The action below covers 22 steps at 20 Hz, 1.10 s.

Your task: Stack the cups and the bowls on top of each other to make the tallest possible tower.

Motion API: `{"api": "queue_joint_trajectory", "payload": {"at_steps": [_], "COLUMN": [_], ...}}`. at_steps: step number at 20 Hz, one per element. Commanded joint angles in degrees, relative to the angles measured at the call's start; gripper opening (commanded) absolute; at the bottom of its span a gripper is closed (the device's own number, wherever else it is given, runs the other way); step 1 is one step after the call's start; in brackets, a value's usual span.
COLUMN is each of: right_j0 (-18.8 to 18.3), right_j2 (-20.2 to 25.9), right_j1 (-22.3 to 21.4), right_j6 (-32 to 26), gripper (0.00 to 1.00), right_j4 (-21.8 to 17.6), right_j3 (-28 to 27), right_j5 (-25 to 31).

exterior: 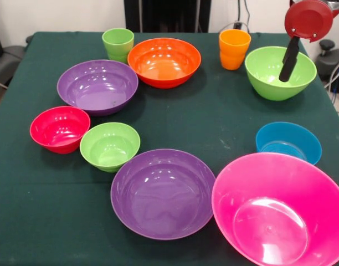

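My gripper (284, 76) hangs at the far right, its black tip over the large lime green bowl (263, 83). The orange cup (234, 49) stands left of that bowl, and the light green cup (118, 44) stands at the far left. The large orange bowl (164, 61) sits between the cups. One purple bowl (97, 86) is at the left and another (163, 193) is near the front. The huge pink bowl (280, 213) is at the front right, with the small blue bowl (288, 143) behind it. The small red bowl (60, 128) and small lime green bowl (109, 145) touch at the left. Nothing is nested.
A dark green cloth (214, 116) covers the table. The robot's black pedestal (167, 14) stands behind the far edge. A chair (6, 61) shows at the left edge, and cables and grey gear (335, 64) at the right edge.
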Motion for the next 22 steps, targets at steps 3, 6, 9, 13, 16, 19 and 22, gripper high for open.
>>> {"api": "queue_joint_trajectory", "payload": {"at_steps": [3, 6, 9, 13, 16, 19, 22], "right_j0": [-0.4, -1.1, -1.8, -2.3, -3.2, -5.8, -8.7], "right_j2": [6.0, 5.7, 5.4, 5.4, 5.3, 4.9, 6.1], "right_j1": [0.8, 0.3, -0.6, -1.6, -0.3, 0.8, 0.8], "right_j6": [6.2, 4.0, 1.2, -2.3, -5.5, -7.3, -8.5], "gripper": [1.00, 1.00, 1.00, 1.00, 1.00, 1.00, 1.00], "right_j4": [-0.7, -1.9, -3.4, -5.0, -7.6, -9.4, -10.1], "right_j3": [-0.2, -0.3, 1.1, 3.1, 0.8, -1.0, -1.4], "right_j5": [5.7, 6.5, 6.5, 5.4, 6.0, 5.7, 4.1]}}
